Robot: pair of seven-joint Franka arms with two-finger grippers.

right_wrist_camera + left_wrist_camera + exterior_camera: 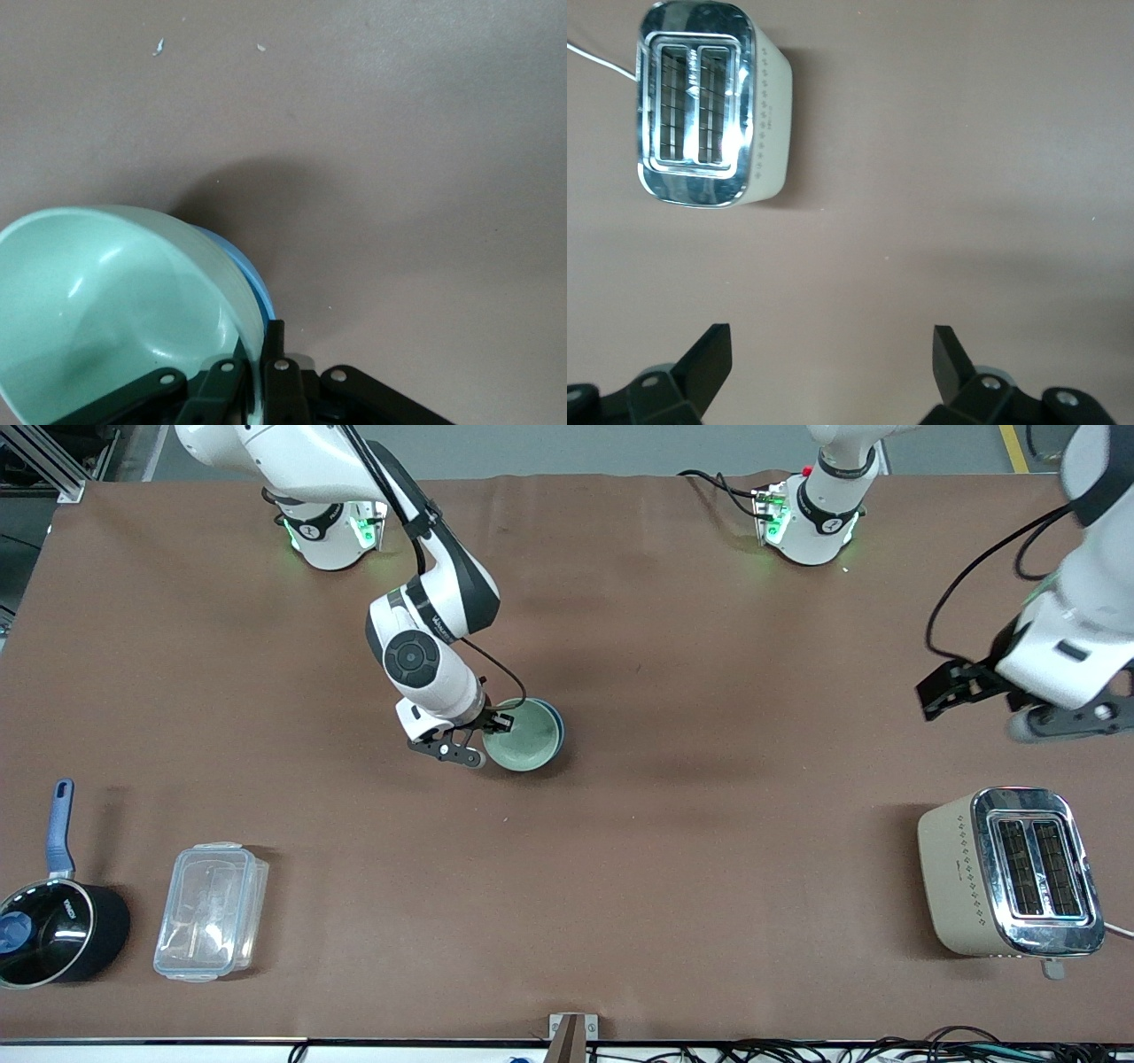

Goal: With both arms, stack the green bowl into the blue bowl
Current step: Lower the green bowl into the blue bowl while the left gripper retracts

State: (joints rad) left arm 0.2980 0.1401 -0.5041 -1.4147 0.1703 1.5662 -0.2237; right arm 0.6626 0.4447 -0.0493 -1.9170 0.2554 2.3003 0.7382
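Right wrist view shows the right gripper (257,367) pinched narrow on the rim of the green bowl (106,310), one finger inside the bowl and one outside it. The green bowl sits tilted inside the blue bowl (250,282), of which only a thin blue crescent shows past the green rim. Bare brown table (399,159) fills the rest of that view, with a dark shadow beside the bowls.

In the front view the right gripper (483,735) is at the edge of the green bowl (523,737) that faces the right arm's end of the table, and the blue bowl (555,723) peeks out from under it as a narrow arc. The two bowls rest near the middle of the table (709,691).

The left gripper (974,700) hangs in the air over the left arm's end of the table, well apart from the bowls. In the left wrist view its fingers (713,359) are spread wide with nothing between them, and the left gripper (833,354) looks down on bare table and on the toaster (709,102).

In the front view the toaster (1010,872) stands nearer the camera than the left gripper's spot. At the right arm's end, near the front edge, lie a clear plastic box (211,911) and, beside it, a black saucepan (53,930) with a blue handle.
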